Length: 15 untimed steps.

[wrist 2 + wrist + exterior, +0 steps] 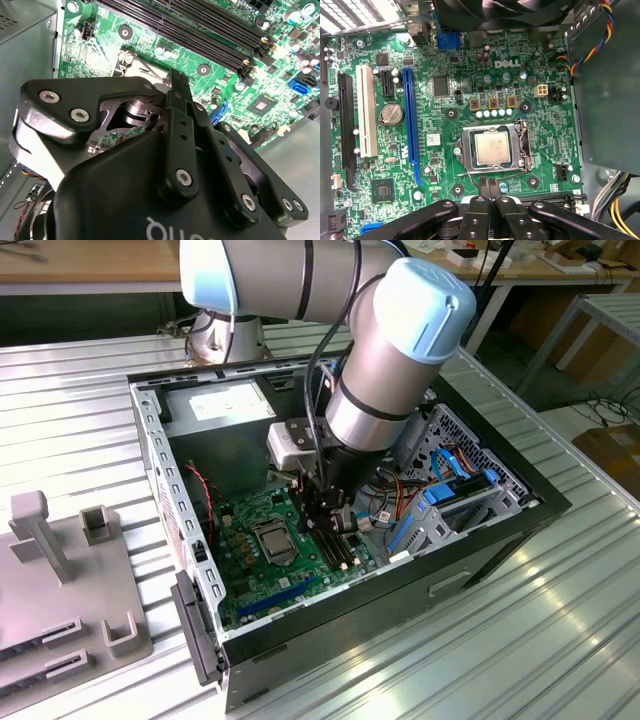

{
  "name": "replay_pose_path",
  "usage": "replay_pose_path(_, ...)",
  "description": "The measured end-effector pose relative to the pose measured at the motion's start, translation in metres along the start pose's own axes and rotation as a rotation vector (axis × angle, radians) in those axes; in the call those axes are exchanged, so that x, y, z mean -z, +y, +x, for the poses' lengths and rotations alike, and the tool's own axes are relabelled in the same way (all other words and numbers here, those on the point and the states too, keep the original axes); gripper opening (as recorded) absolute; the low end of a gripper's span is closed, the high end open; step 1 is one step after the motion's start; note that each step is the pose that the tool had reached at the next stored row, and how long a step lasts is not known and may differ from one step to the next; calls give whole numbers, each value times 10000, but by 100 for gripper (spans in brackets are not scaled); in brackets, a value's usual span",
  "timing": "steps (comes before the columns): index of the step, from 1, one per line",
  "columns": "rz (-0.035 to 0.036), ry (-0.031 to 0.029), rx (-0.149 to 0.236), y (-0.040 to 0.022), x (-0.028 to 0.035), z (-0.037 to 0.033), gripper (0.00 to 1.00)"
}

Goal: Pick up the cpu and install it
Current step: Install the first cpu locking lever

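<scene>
Cpu [491,147] placement looks done, as we read it: in the first wrist view the silvery square lies flat inside the black-framed socket [493,148] on the green motherboard [445,125], its edges parallel with the frame. Being square, it has no long axis; its broad face points up, away from the board.

Our tool [489,186] hangs just above the board, beside the socket's edge, fingers pressed together and holding nothing. The cpu sits a short way beyond the fingertips, apart from them. In the exterior view the tool [330,523] reaches down inside the open computer case [480,540], which rests on the ribbed metal counter [560,640].

We judge the step in hand as the close of seating. Whether the chip lies fully home we cannot tell, so the next move calls for care around the socket frame and the memory slots [200,30] close by.
</scene>
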<state>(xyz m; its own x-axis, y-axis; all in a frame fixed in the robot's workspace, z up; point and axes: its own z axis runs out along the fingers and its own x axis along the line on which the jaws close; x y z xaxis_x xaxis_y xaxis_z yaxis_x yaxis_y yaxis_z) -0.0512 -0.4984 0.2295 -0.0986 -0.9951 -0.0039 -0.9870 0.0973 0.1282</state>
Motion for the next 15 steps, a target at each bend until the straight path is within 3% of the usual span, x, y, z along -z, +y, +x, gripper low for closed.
replay_pose_path(1, 62, 3, 62, 0, -6, 0, 11)
replay_pose_path(6, 235, 8, 255, 24, -24, 2, 11)
replay_pose_path(14, 423, 22, 517, 73, -48, 8, 11)
replay_pose_path(15, 547, 31, 679, 77, -93, 9, 11)
